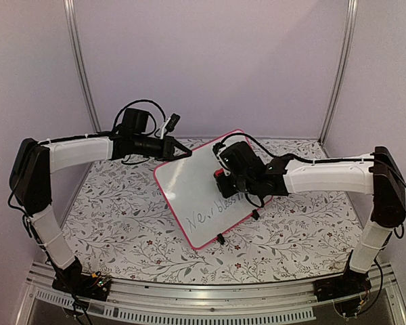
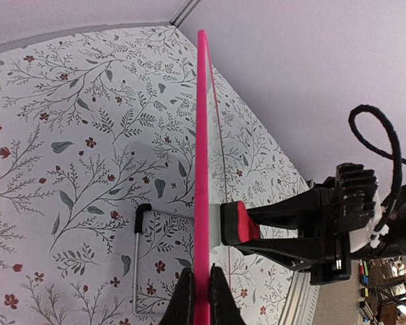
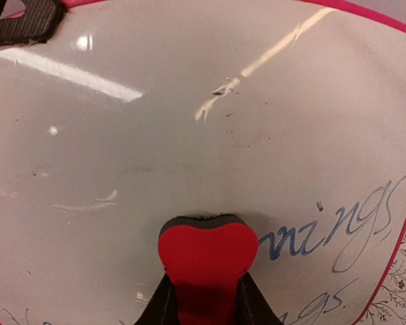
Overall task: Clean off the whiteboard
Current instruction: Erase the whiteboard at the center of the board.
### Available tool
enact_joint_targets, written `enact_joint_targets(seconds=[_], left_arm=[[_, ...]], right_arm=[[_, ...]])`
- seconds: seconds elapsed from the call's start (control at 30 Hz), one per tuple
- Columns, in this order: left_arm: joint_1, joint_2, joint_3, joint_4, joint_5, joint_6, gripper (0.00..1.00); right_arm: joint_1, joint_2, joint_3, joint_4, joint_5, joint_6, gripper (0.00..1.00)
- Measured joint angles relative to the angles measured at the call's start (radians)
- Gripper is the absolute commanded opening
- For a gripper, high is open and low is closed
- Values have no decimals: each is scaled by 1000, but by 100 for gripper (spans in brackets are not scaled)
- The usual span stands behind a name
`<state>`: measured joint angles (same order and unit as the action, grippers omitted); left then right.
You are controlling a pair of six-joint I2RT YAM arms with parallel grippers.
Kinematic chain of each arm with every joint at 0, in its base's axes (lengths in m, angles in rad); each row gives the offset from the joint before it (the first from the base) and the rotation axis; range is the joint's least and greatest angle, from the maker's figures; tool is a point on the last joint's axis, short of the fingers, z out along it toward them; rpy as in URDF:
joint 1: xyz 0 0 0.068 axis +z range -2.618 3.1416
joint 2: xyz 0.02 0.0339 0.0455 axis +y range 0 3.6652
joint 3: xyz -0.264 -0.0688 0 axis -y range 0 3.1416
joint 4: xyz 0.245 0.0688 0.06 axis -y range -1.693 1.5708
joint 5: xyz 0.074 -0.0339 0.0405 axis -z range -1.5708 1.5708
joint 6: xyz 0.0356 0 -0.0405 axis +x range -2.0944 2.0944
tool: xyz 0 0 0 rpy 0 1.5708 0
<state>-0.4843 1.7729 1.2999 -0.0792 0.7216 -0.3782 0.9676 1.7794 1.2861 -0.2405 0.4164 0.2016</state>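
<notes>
Left pincer (image 2: 201,298) clamps the rim of the whiteboard (image 1: 189,189); right pincer (image 3: 204,308) grips a red eraser (image 3: 206,254) pressed against it.

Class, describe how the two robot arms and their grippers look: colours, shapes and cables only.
The left arm and right arm have white, rounded link covers with black joint housings. Each ends in black: the left gripper and right gripper have slim dark fingers. Black cables loop above both wrists.

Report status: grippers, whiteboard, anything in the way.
Left gripper shut on whiteboard rim. Right gripper shut on red eraser, against board. Writing partly unerased. Nothing blocking.
</notes>
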Motion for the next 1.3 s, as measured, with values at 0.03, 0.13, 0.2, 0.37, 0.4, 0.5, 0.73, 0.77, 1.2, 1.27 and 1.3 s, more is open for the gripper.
enact_joint_targets(seconds=[0.03,0.13,0.2,0.37,0.4,0.5,0.73,0.77,1.2,1.27,1.3], left_arm=[[0,0,0,0,0,0,0],[0,0,0,0,0,0,0],[0,0,0,0,0,0,0],[0,0,0,0,0,0,0],[0,0,0,0,0,0,0],[0,0,0,0,0,0,0],[0,0,0,0,-1,0,0],[0,0,0,0,-1,0,0],[0,0,0,0,0,0,0],[0,0,0,0,-1,0,0],[0,0,0,0,-1,0,0]], right_arm=[[0,-3,-5,2,-2,2,0],[0,-9,-20,3,-6,8,0],[0,-13,-28,3,-8,11,0],[0,-23,-49,4,-13,20,0],[0,-25,-54,3,-15,23,0],[0,-32,-70,5,-20,28,0],[0,-40,-89,5,-30,42,0],[0,-40,-89,5,-30,43,0],[8,-49,-109,-2,-30,50,0],[10,-49,-113,-5,-29,50,0],[11,-49,-114,-5,-29,50,0]])
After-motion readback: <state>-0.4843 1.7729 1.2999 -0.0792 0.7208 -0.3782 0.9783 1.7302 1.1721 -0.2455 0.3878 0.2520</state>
